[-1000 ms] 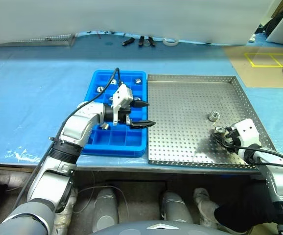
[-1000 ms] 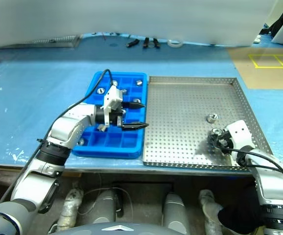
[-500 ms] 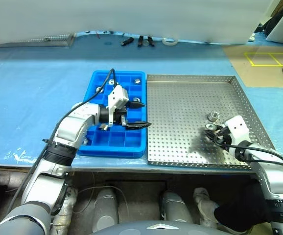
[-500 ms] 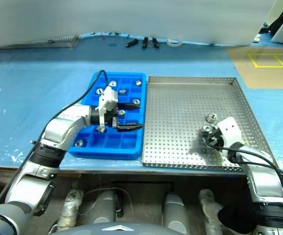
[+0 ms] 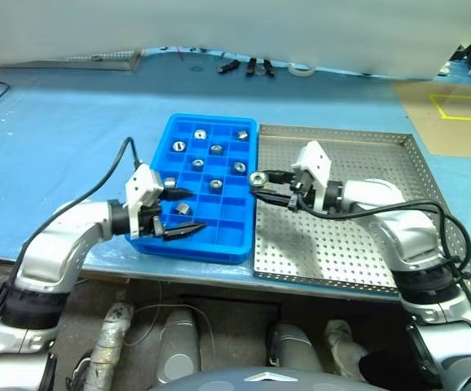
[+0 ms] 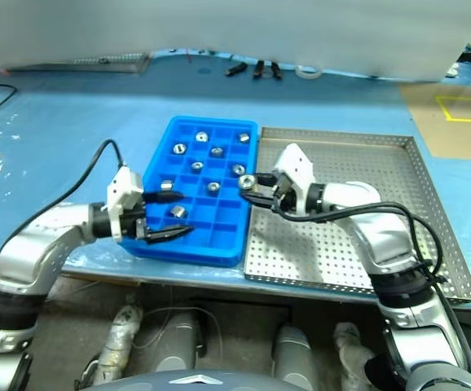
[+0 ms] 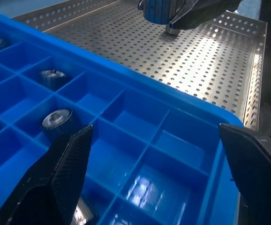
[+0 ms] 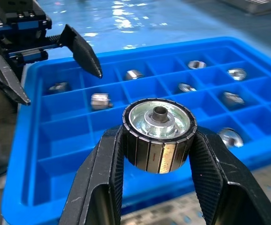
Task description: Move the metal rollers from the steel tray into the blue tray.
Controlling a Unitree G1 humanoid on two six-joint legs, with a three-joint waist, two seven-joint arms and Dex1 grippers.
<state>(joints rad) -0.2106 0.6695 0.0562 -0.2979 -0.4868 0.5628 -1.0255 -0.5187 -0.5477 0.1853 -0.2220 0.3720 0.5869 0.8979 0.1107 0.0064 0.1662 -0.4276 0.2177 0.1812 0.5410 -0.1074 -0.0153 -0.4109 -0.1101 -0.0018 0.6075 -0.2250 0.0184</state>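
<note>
Tabletop: right fingers (image 8: 102, 178) carried roller (image 8: 159, 135) trayward.

The rollers (image 8: 159, 133) are shiny ridged metal. The blue tray (image 5: 211, 244) is glossy plastic. The steel tray (image 5: 358, 155) is dull perforated sheet metal.

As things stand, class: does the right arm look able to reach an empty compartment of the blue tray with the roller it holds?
Probably yes. The right pincer, shut on a roller, hangs at the blue tray's right edge; empty compartments lie just beyond, and the open left pincer stands off at the near-left corner.
</note>
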